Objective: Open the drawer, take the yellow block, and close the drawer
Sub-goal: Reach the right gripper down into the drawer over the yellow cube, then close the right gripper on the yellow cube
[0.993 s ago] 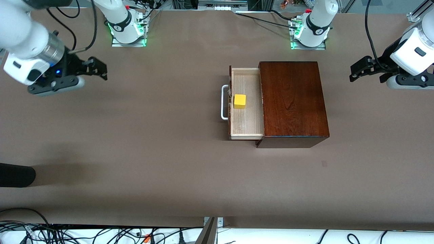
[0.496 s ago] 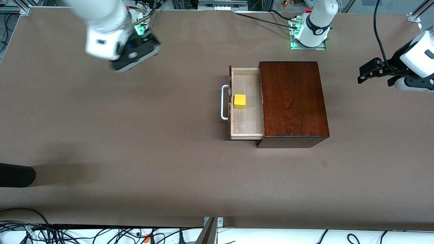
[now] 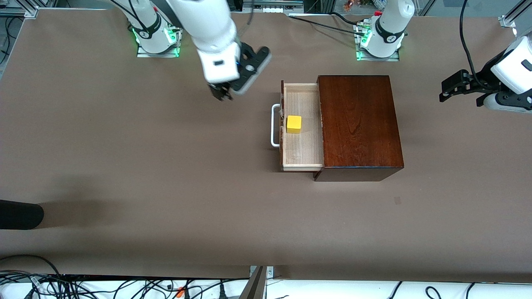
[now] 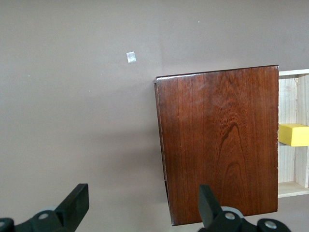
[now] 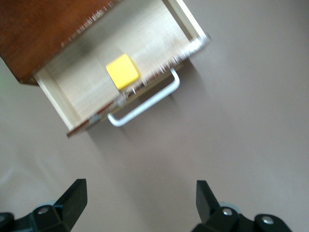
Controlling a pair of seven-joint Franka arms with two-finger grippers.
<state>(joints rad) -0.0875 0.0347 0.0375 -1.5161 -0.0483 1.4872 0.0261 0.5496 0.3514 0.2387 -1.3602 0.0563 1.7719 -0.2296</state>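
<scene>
Drawer [image 3: 302, 126] open; right gripper [image 3: 222, 92] spread wide (empty) beside it.

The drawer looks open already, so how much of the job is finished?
Done: the drawer is pulled out of the wooden box. In hand: the right gripper, open and empty, is over the table beside the drawer, not yet above the yellow block. Left: lifting the block, which sits in the drawer near the handle, then closing the drawer. The left gripper, open, waits past the box.
</scene>
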